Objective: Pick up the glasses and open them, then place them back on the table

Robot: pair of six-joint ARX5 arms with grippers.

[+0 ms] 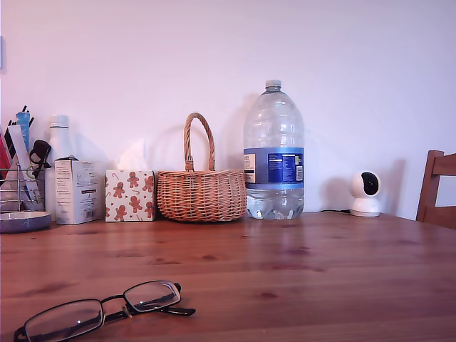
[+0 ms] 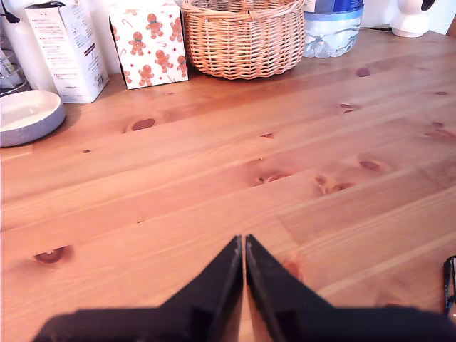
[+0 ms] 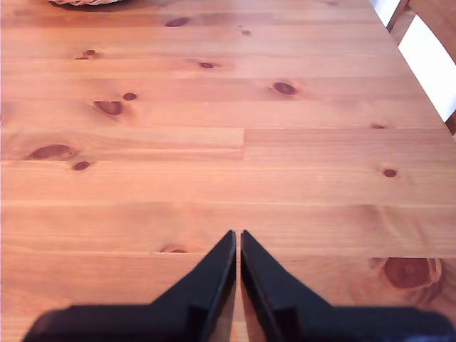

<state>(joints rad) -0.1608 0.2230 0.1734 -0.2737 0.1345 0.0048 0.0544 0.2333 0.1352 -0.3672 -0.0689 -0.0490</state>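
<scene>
Thin black wire-framed glasses lie folded on the reddish-brown wooden table, exterior view's lower left. My first gripper and second gripper hover, both pressed together, empty.

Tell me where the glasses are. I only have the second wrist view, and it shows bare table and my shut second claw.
Observer: The glasses lie on the table at the exterior view's lower left, near the front edge.
Operator: Open or folded?
Observer: Folded, it appears; one temple lies across behind the lenses.
Operator: Is my first claw on them?
Observer: No. The first claw is shut over bare wood, holding nothing.
</scene>
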